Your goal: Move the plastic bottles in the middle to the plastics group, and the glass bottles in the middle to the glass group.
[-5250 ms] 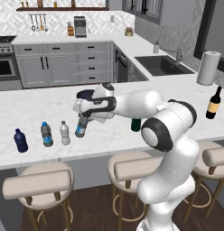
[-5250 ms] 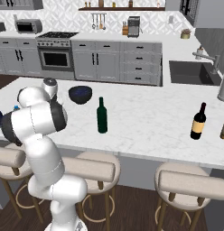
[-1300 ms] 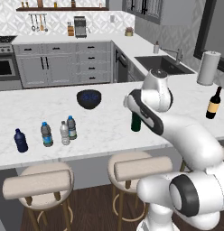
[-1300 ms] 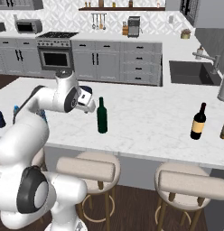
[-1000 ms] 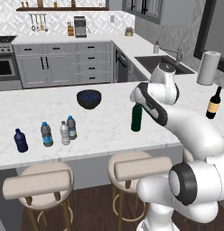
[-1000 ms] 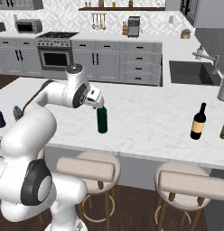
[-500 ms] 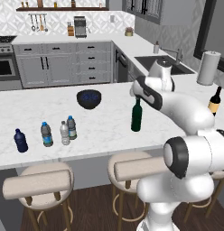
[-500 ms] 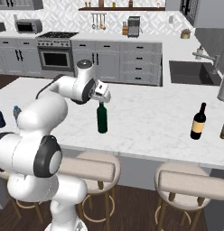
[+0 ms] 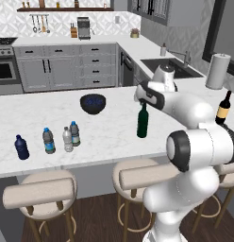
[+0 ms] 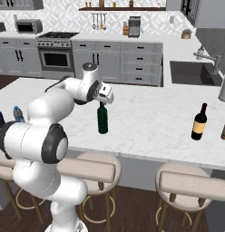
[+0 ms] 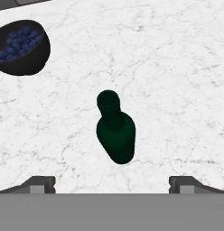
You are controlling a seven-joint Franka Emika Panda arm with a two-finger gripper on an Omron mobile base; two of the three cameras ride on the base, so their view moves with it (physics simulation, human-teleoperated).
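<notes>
You had the white marble counter point(image 9: 104, 127) spread beneath the hand, and the arm reached out over its middle so that the gripper point(image 11: 112, 181) hung directly above the green wine bottle point(image 9: 143, 123). That bottle stood upright on the counter just under the hand, its long axis vertical and running almost straight up toward the wrist; from the hand view you looked down on its mouth and shoulder, sitting between the two fingertips point(image 11: 40, 182) and a little ahead of them. The fingers stood wide apart with nothing between them, so the hand was open and empty. The relation that mattered, as I judge it, was this: the neck lay below and slightly forward of the hand, so a short advance and a straight descent would bring the pads either side of it. The tan-labelled wine bottle point(image 9: 223, 108) stood well off to the hand's right, the direction the carry would need to go. On the far opposite side stood the navy bottle point(image 9: 21, 147) and three small water bottles point(image 9: 48, 141). The dark bowl point(image 9: 93, 103) sat near, beyond the green bottle and to the left.
</notes>
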